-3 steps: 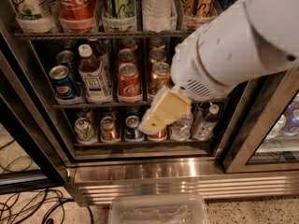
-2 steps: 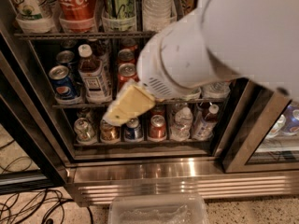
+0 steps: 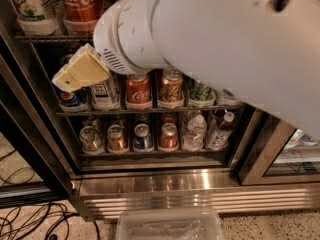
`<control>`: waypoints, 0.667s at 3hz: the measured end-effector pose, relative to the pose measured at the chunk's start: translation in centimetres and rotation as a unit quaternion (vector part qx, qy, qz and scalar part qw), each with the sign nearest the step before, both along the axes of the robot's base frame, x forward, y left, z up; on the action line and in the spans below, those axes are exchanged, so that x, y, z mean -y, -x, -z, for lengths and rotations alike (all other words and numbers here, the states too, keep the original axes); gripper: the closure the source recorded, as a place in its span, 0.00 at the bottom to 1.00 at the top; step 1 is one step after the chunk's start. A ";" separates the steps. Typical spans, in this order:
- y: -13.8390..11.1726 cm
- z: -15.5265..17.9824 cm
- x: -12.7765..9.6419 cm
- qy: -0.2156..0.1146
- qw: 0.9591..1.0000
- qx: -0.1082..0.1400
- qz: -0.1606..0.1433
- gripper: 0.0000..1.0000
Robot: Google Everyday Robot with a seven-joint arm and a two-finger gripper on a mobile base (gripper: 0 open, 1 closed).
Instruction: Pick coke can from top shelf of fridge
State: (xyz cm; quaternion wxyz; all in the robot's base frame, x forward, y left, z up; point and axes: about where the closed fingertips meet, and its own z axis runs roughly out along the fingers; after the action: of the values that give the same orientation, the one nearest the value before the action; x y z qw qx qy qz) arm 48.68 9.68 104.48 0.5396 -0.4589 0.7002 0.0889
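One coke can stands upright on the top shelf of the fridge, right above the gripper. I cannot tell if the gripper is open or closed. I think it needs to go up.

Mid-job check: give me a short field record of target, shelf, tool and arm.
target: red aluminium coke can with white script, upright, upper left of view
shelf: thin dark wire top shelf, under that can
tool: pale yellow tool, below that shelf, in front of the middle rack's left cans
arm: bulky white arm, covering the upper right
grasp: not yet on the can
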 end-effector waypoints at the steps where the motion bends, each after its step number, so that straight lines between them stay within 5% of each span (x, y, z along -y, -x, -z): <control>1: 0.3 -1.6 -0.4 -0.008 1.000 0.020 0.001 0.00; 2: 1.0 -3.0 -0.9 -0.008 0.999 0.033 -0.001 0.00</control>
State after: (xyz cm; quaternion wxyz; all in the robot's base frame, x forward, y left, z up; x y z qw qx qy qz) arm 47.67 10.58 107.44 0.5657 -0.4582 0.6808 0.0801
